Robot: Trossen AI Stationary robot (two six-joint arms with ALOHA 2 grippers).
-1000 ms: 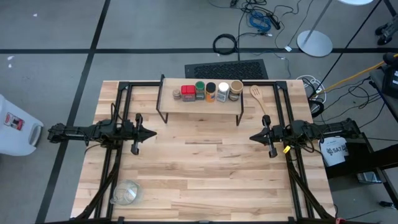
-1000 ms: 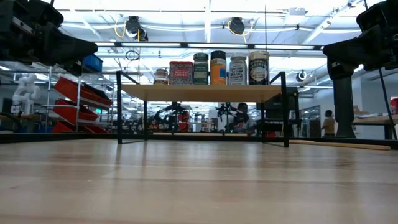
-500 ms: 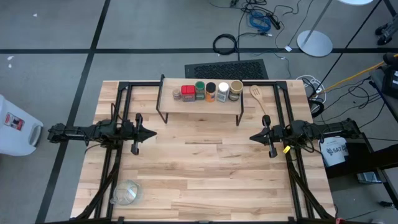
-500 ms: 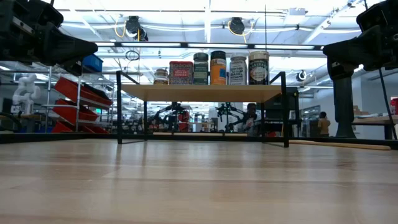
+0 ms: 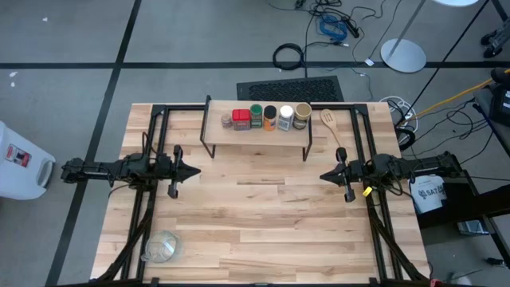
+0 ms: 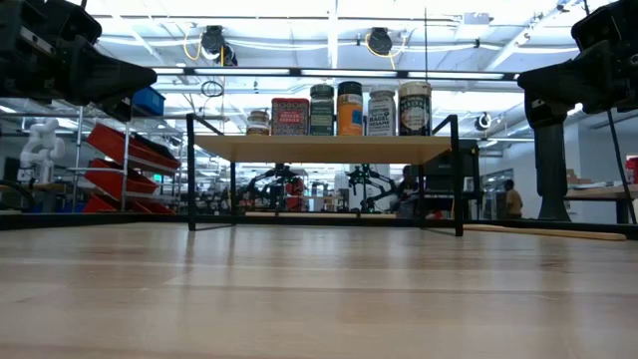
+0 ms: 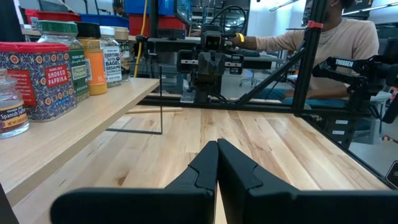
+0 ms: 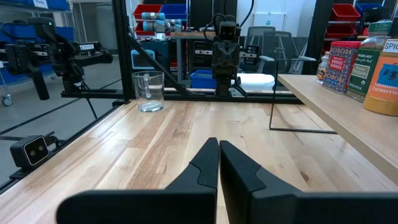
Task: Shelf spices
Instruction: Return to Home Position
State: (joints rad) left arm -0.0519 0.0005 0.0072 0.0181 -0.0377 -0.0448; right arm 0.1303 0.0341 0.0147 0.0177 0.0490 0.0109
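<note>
**Spice shelving, closing stage: all six containers on the shelf, both arms clear**

Placement judged complete: six spice containers upright in a single row on the low riser shelf [image 5: 255, 137] of light wooden plank and thin black metal legs, at the far middle of the light wooden table [image 5: 263, 223].

Across the row in the high view, from the picture's left:
- small jar with brownish lid [image 5: 227, 120]
- red square tin [image 5: 241, 119]
- jar with green lid [image 5: 256, 116]
- jar with black lid [image 5: 270, 117]
- jar with white lid [image 5: 286, 118]
- jar with tan lid [image 5: 302, 115]

Set close side by side, none tilted, none past the plank's edge. Brownish-lidded jar shortest in the low view. No spice container visible elsewhere on the table. Left to do, by judgement: only the parking of the arms, apparently at or near rest.

Left end effector [image 5: 194, 170] raised above the table's left side, well apart from the shelf, fingers pressed together and holding nothing. Right end effector [image 5: 323, 176] opposite on the right side, likewise closed tight and empty.

Not part of the job: wooden spoon [image 5: 331, 126] flat on the table just beside the shelf's right end; clear glass cup [image 5: 162, 246] near the front left corner.
</note>
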